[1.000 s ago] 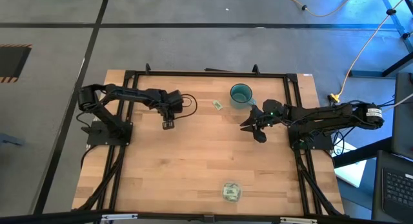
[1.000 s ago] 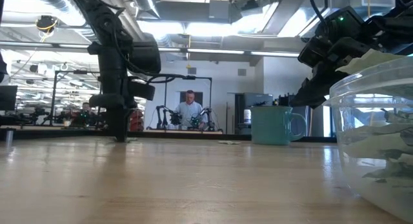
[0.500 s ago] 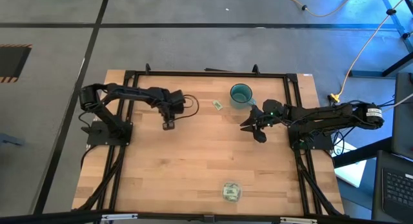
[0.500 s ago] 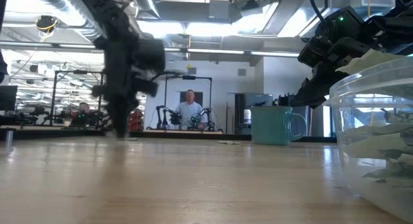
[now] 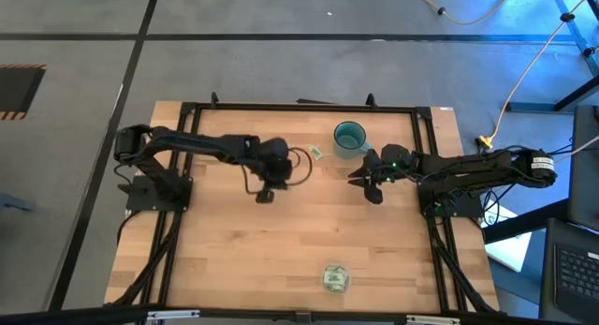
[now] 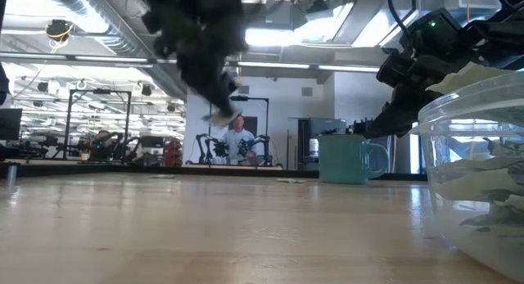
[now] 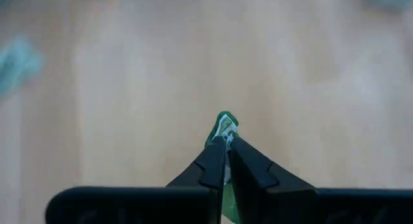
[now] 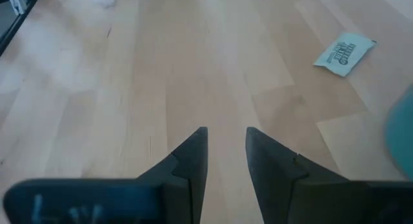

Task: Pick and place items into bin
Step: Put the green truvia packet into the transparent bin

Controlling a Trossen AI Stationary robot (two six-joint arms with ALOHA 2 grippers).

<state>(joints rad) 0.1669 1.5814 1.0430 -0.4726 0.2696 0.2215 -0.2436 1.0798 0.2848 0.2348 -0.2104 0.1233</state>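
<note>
At the tabletop's near edge, the bin (image 5: 335, 277) already holds several packets. The left end effector (image 5: 266, 195), a second ago nearer the left edge, has swung toward the tabletop's middle and lifted off the wood, fingers pressed together on a packet (image 7: 223, 128) (so that pick looks done, and the carry to the bin remains). The right end effector (image 5: 372, 183), slightly spread and empty, waits by the teal mug (image 5: 349, 136). Another loose packet (image 5: 316, 153) lies near the far edge.

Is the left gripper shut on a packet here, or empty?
Shut on a packet: in its wrist view the left gripper has both fingers pressed together with the green-and-white packet's edge sticking out between them.
</note>
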